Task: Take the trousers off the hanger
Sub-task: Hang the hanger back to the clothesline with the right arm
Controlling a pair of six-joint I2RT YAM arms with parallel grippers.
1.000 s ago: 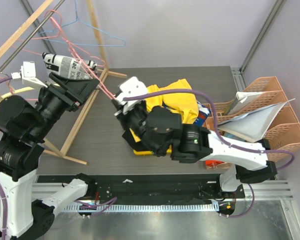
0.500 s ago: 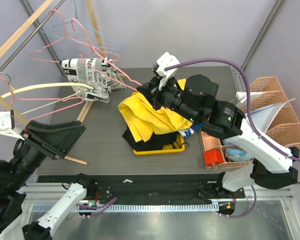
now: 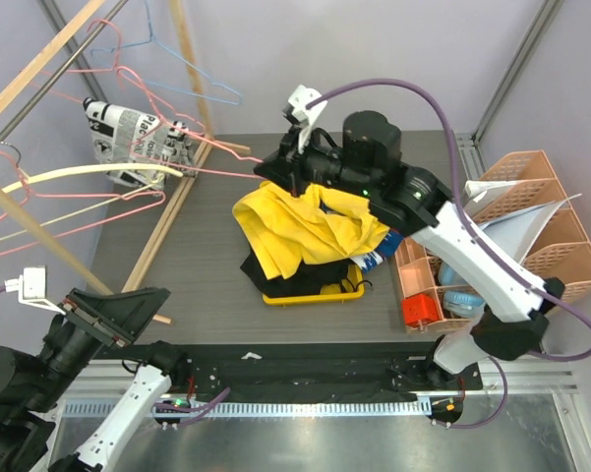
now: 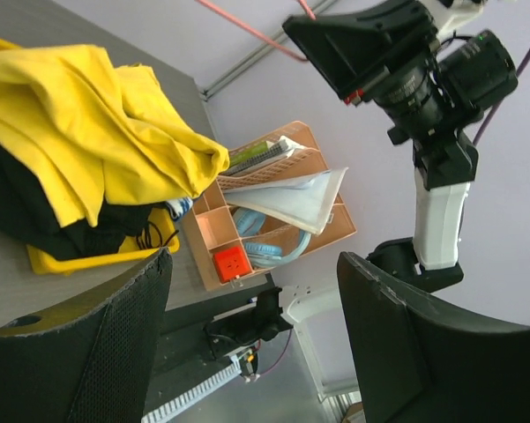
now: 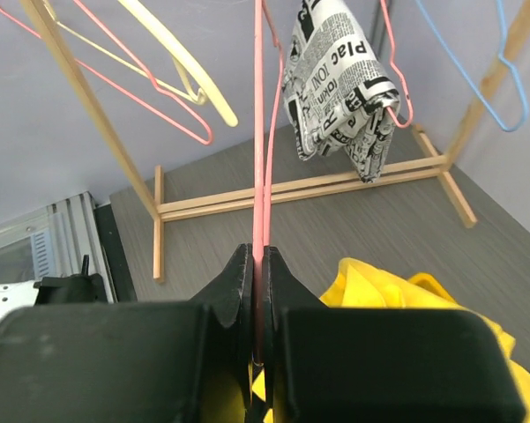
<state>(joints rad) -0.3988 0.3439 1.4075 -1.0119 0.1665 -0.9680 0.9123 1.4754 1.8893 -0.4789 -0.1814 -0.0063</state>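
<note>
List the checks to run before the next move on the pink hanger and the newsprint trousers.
1. Grip: right tool shut on the pink hanger: ok.
2. Free arm: left tool open, nothing between its fingers: ok.
3. Reach: left tool close to the trousers: not ok; it sits low at the near left corner, apart from them.
4. Goal: trousers off their hanger: not ok; they hang on another hanger, not the held one.
5. Snags: pink hanger free of the wooden rack: cannot tell.

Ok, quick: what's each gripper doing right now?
Left gripper: open, nothing between the fingers.
Right gripper: closed on the pink hanger.
</note>
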